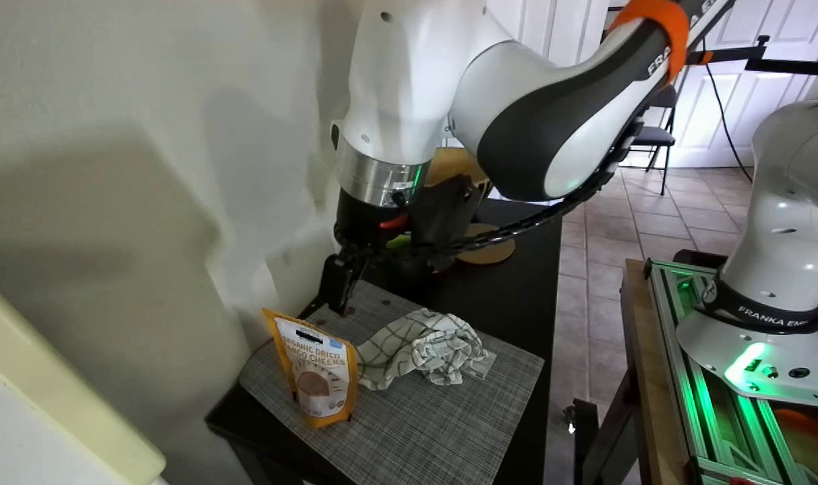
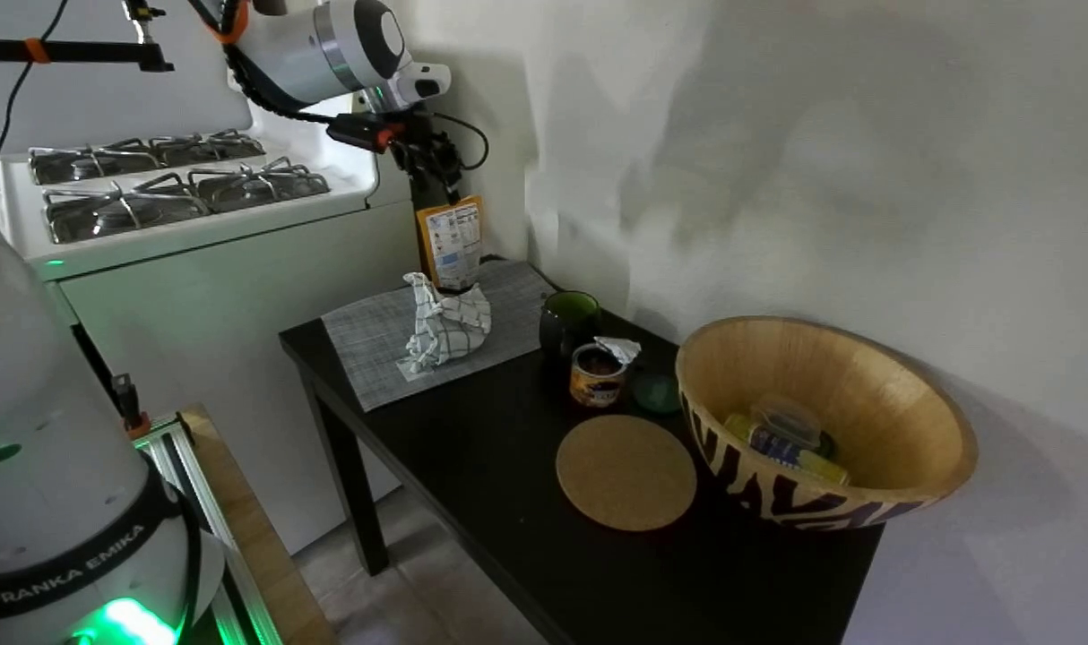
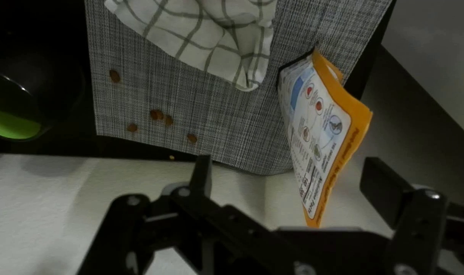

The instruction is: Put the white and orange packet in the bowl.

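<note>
dried-mango pouch (image 1: 318, 374): white and orange, stood on end on the grey placemat (image 1: 422, 431); not yet lifted.
gripper (image 3: 288, 172): jaws spread wide, nothing held; poised near the pouch's top, though whether either fingertip touches it cannot be told. the step in hand is judged to be the last approach before the pinch.
finger gap: in the wrist view the pouch appears nearer one finger (image 3: 385, 187); the gap should be evened, or the pouch may be tipped at closing.
orange top seal (image 3: 358, 126): slanted to the closing line; with a small wrist turn, both faces could be met flat. the fingers should be lowered past it so that firmer packing is gripped, and closed slowly, since a soft pouch may be creased and slip.
wall (image 2: 822, 161): close by; should be left untouched during the descent.
checked towel (image 1: 416, 350): bunched just beside the pouch; by a straight lift, dragging it would be avoided.
dark cup (image 2: 569, 313) and opened can (image 2: 596, 385): set along the way across the black table (image 2: 508, 466); the carry should be kept high above them.
zebra-patterned wooden bowl (image 2: 902, 430): placed at the table's opposite end, a clear plastic container (image 2: 788, 421) already inside; release should be made only once the pouch is wholly within the rim.
</note>
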Robot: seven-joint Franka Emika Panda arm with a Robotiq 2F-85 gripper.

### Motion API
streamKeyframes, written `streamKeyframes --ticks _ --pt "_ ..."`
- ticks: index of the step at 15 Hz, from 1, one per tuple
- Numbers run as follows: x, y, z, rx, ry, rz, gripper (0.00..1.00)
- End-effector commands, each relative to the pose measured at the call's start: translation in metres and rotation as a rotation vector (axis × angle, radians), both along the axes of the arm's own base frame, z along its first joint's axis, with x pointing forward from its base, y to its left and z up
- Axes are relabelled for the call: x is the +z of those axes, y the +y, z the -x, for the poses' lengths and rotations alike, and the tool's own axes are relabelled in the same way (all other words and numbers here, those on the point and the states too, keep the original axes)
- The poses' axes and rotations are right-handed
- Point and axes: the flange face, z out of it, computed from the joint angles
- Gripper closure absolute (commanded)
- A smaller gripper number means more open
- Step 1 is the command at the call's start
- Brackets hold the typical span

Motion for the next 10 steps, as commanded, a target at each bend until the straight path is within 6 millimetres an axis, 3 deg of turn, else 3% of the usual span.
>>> streamKeyframes --ticks 1,6,7,8,10 --pt "-0.014 0.026 -0.025 -0.032 0.013 -0.006 0.0" --pt "-0.025 0.047 -0.053 -0.073 0.054 -0.043 0.0" --pt "-0.028 0.05 -0.057 -0.076 0.058 -0.044 0.07" --pt "-0.03 0.054 -0.06 -0.082 0.061 -0.044 0.26" --pt "-0.034 0.058 -0.065 -0.096 0.071 -0.04 0.42"
